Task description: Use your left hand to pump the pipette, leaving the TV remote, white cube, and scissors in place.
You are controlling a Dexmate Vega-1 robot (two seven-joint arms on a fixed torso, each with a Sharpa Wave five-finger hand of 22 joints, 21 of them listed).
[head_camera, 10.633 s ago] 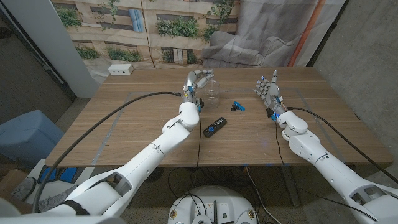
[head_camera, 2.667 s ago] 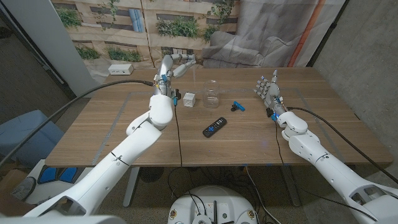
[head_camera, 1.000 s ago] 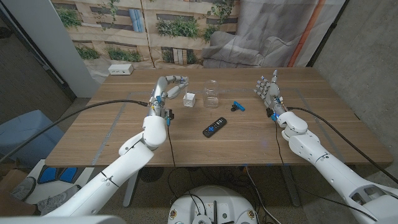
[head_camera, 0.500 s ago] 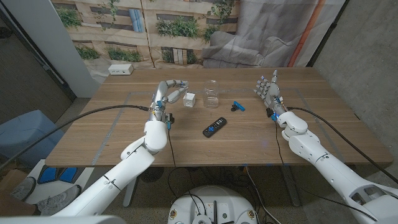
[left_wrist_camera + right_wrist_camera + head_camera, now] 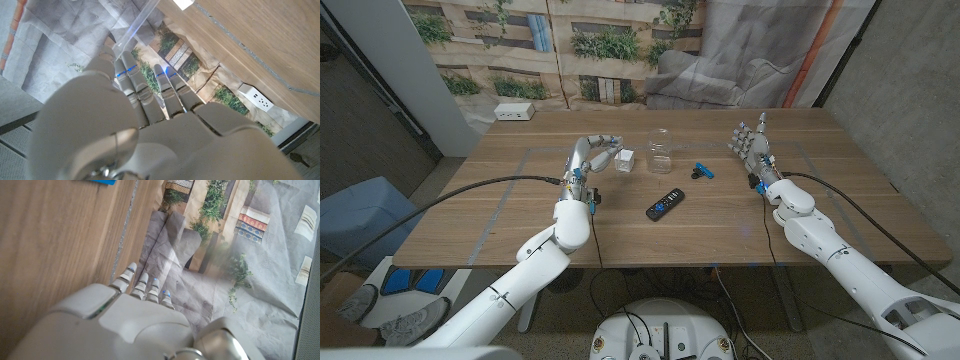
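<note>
Pipette [image 5: 141,19]: slim, straight stem of clear translucent plastic, projecting past the curled fingers of the left hand [image 5: 594,155], which is gripping it just at 9 o'clock of the white cube [image 5: 625,160]; right hand [image 5: 751,146] is standing upright, fingers apart, holding nothing

Back of right hand [image 5: 125,325], fingers [image 5: 131,275] extended, wooden table [image 5: 55,235], plant-printed backdrop [image 5: 235,240]
</note>
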